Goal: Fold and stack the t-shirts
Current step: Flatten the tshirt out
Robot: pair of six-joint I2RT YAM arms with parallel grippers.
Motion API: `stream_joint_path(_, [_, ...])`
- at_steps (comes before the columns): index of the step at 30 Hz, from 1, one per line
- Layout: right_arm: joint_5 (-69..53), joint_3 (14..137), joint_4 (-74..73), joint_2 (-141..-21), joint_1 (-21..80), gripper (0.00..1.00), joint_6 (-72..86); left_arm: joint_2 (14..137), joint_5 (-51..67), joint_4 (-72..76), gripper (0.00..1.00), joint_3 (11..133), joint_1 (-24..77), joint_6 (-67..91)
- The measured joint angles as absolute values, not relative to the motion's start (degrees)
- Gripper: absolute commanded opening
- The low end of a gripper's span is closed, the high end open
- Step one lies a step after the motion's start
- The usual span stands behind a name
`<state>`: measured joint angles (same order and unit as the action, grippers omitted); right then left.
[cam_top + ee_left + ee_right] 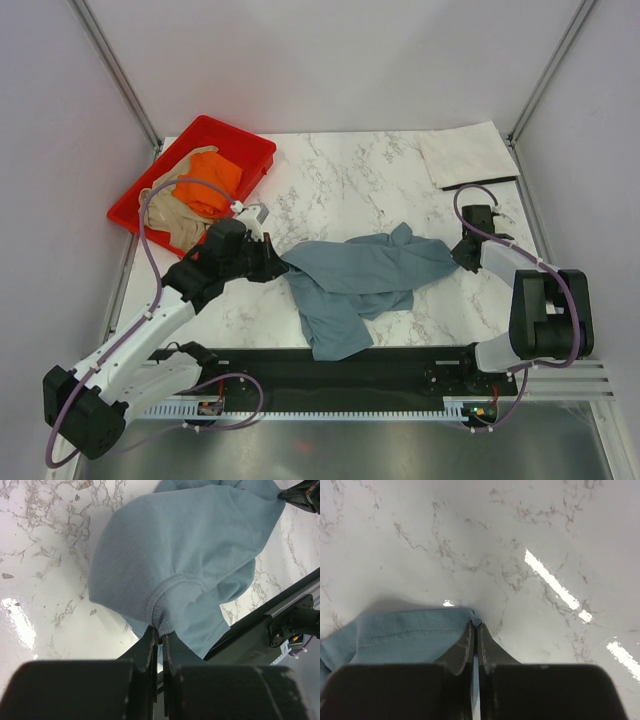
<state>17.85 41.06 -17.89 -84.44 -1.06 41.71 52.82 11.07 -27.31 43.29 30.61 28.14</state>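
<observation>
The white marble-patterned table (340, 180) fills most of the top view. Across its near middle the slate blue-grey t-shirt (360, 280) lies rumpled and unfolded, drawn out sideways between the two arms; one part trails toward the near edge and reaches the black base rail (420, 370). At the far left corner the red tray (255, 150) sits at an angle; it holds the tan-beige t-shirt (172, 215), crumpled toward its near end, and the bright orange t-shirt (212, 182), bunched against it toward the middle. At the far right corner a pale flat sheet (468, 153) lies on the marble (whether it is folded cloth cannot be told from this view). The left gripper (160, 632) has its fingers pressed together on the ribbed collar of the blue-grey shirt, at the shirt's left end, with the cloth hanging in a rounded fold beyond them. The right gripper (476, 627) has its fingers clamped on a stitched hem edge at the shirt's right end, with its tips low over the marble.
</observation>
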Motion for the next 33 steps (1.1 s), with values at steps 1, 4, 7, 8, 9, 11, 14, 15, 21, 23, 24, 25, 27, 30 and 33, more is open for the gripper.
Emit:
stream_joint_path(1, [17.9,41.1,-17.8,-84.4,-1.4,0.00,41.8,53.1,11.0,-27.3,0.02,43.3,30.6,28.1])
stream_joint_path(4, [18.7,42.3,-20.5,-83.9,-2.4,0.00,41.6,54.8,10.6,-27.4,0.02,43.6,30.6,28.1])
stream_joint_path(7, [20.7,48.2,-27.2,-80.4,-2.8,0.00,41.4,59.7,10.6,-28.3,0.02,47.9,30.6,28.1])
stream_joint_path(8, [21.3,51.0,-29.1,-78.7,-2.8,0.00,41.3,61.8,10.7,-29.2,0.02,50.7,30.6,28.1])
stream_joint_path(9, [22.3,55.4,-32.0,-76.7,-2.9,0.00,41.2,63.9,10.7,-29.3,0.02,53.9,30.6,28.1])
stream_joint_path(11, [24.7,65.1,-35.4,-73.1,-2.9,0.00,41.0,67.4,10.9,-29.9,0.02,62.0,30.6,28.2])
stream_joint_path(14, [27.8,80.1,-39.5,-68.3,-2.9,0.00,40.6,70.3,12.2,-29.1,0.02,74.0,30.6,28.9])
stream_joint_path(15, [28.6,84.7,-40.4,-66.6,-2.9,0.00,40.4,70.6,12.6,-28.4,0.02,77.0,30.7,29.2])
stream_joint_path(21, [24.7,95.9,-42.0,-57.5,-3.0,0.00,39.2,67.5,14.0,-24.1,0.02,78.9,30.7,30.7])
stream_joint_path(23, [18.8,93.7,-40.9,-55.4,-3.2,0.00,38.2,64.6,13.5,-23.3,0.02,71.1,30.7,31.0])
stream_joint_path(24, [16.0,91.6,-39.7,-54.7,-3.2,0.00,38.0,63.6,13.1,-23.7,0.02,67.7,30.7,31.2])
stream_joint_path(25, [12.1,88.5,-38.7,-54.3,-3.2,0.00,37.6,62.5,12.3,-23.4,0.02,63.3,30.7,31.3])
stream_joint_path(27, [4.9,81.2,-35.9,-54.3,-2.7,0.00,37.4,61.3,10.4,-25.3,0.18,54.7,30.7,31.5])
stream_joint_path(30, [-2.5,69.1,-33.1,-55.5,1.9,0.00,37.6,61.2,7.4,-29.0,0.46,46.1,30.2,31.8])
stream_joint_path(33, [-5.0,60.4,-31.9,-56.7,9.8,0.00,37.9,59.9,5.7,-32.5,0.57,42.6,29.7,31.7])
